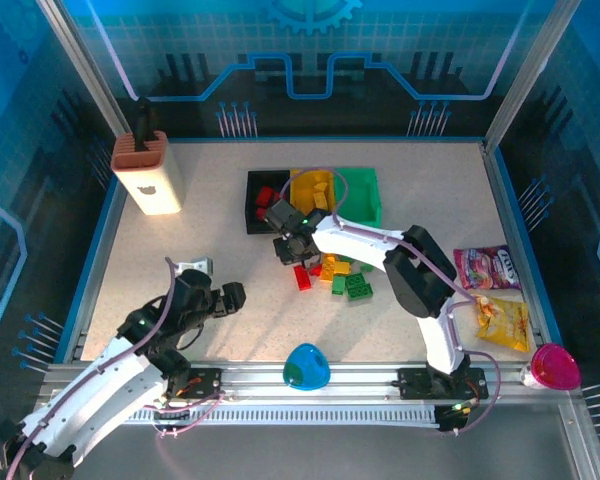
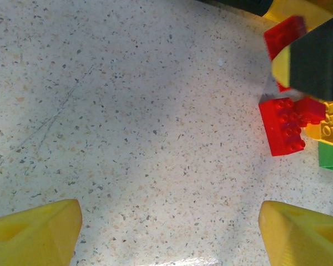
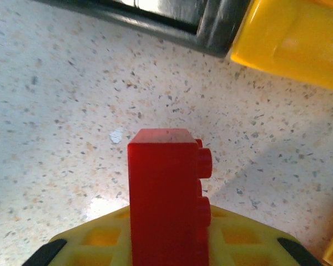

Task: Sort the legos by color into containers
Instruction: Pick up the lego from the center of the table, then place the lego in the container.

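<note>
- Surface (image 1: pixel 210 270): speckled and pale, carrying all items.
- Right arm (image 1: pixel 420 275): reaches left across the surface toward the containers. Right fingers (image 3: pixel 94 241) are pinching a red lego (image 3: pixel 166 205), studs facing right.
- Left arm (image 1: pixel 130 355): low at near left. Left fingers (image 2: pixel 36 233) are spread wide over bare surface, holding nothing.
- Knife block (image 1: pixel 148 175): upright at far left.
- Containers, joined in a row at far centre: black (image 1: pixel 252 205) with red pieces inside, yellow (image 1: pixel 315 176) with yellow pieces inside, green (image 1: pixel 360 195).
- Loose legos (image 1: pixel 342 275): a red, yellow and green cluster just in front of the containers, with one red brick (image 2: pixel 286 124) on its left edge.
- The pinched red lego sits just short of the black and yellow containers' near walls.
</note>
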Available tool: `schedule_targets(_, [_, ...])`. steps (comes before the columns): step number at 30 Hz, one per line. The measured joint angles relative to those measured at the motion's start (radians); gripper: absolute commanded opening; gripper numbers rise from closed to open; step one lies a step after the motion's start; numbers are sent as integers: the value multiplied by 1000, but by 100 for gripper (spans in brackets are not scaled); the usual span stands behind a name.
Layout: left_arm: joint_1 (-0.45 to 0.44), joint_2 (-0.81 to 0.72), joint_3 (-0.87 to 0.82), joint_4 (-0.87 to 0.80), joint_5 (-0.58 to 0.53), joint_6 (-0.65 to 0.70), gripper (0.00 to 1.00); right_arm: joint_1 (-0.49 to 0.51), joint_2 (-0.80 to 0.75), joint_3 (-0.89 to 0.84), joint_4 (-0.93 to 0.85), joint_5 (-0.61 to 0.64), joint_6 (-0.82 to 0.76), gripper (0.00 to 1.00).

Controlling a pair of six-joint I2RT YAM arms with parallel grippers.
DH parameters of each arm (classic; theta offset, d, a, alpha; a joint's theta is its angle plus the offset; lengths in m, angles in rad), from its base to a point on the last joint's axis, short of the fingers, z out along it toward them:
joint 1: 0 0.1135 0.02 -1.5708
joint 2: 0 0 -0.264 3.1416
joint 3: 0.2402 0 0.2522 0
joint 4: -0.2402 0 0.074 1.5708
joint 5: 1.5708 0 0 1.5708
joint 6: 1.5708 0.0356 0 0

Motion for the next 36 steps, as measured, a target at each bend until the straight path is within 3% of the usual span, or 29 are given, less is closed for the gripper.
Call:
schedule_targets(10, [0,12,-17,29,0,0,84,-5,-19,137,-69,4,-53,18])
schedule_targets(16, [0,12,-26,32,2,-1,84,-47,101,469,-139,2,-106,20])
schedule_targets(21, [-2,12,-45,38,17,-2,83,-104,293,761,-225,-13,-142,22])
schedule_targets(24, [-2,12,-45,39,21,-1,83,-129,376,853,-258,-30,-153,26])
schedule_targets(25, [-3,12,-45,40,24,-1,83,-136,403,877,-269,-36,-154,30])
schedule_targets(29, [-4,12,-45,42,28,-1,83,-150,449,906,-290,-58,-159,67])
schedule_targets(30, [-4,12,-45,43,28,-1,83,-150,450,906,-292,-63,-163,71])
schedule_targets(36, [-11,68,-34,53,39,5,83,-138,399,860,-269,-76,-172,74])
